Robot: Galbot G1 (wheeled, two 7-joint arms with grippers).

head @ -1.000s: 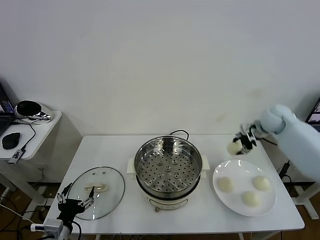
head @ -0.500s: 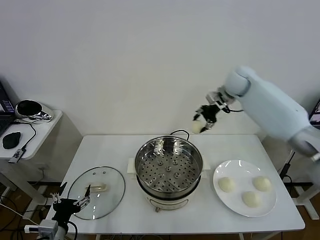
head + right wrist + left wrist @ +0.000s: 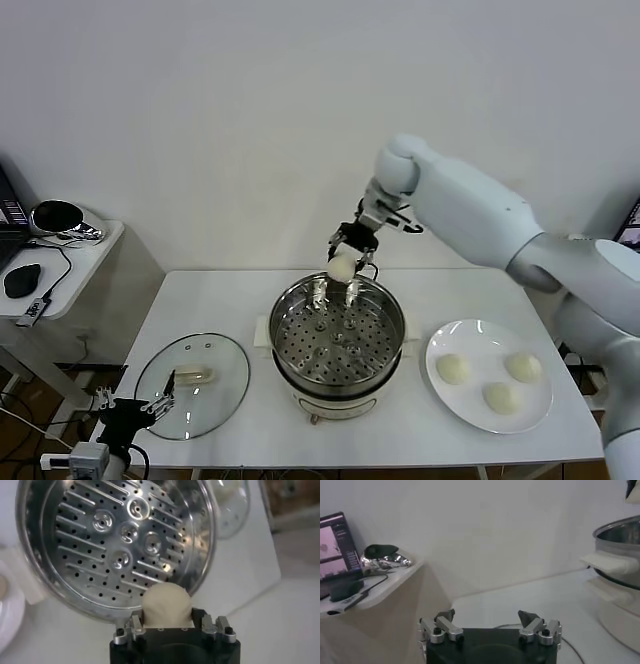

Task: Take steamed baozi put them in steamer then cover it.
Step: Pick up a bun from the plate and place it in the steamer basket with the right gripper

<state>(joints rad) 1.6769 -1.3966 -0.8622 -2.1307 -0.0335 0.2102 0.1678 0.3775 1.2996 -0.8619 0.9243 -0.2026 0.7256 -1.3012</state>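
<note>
Table: white, fills the lower half of the head view; bears steamer, cover and plate.
Right arm: in the head view reaches from the right edge to upper centre; a second ago it was near the plate at the right, half a second ago part-way across.
Steamer: lower centre of the head view, open, perforated tray bare. Right wrist view looks straight down into the tray; left wrist view shows the pot's side and a cream handle at its right edge.
Plate: lower right of the head view, holding three steamed baozi; unchanged from the earlier frames.
Cover: lower left of the head view, lying flat on the table, well apart from the steamer; place unchanged.
Side table: left edge of the head view, with a mouse and cable; left wrist view adds a lit laptop screen.
Right gripper: clenched on one baozi, held above the steamer's far rim; right wrist view shows the bun between the fingers.
Left gripper: bottom left corner of the head view, by the cover's near edge, jaws released and holding nothing; left wrist view confirms the gap. About as high as a second ago.
</note>
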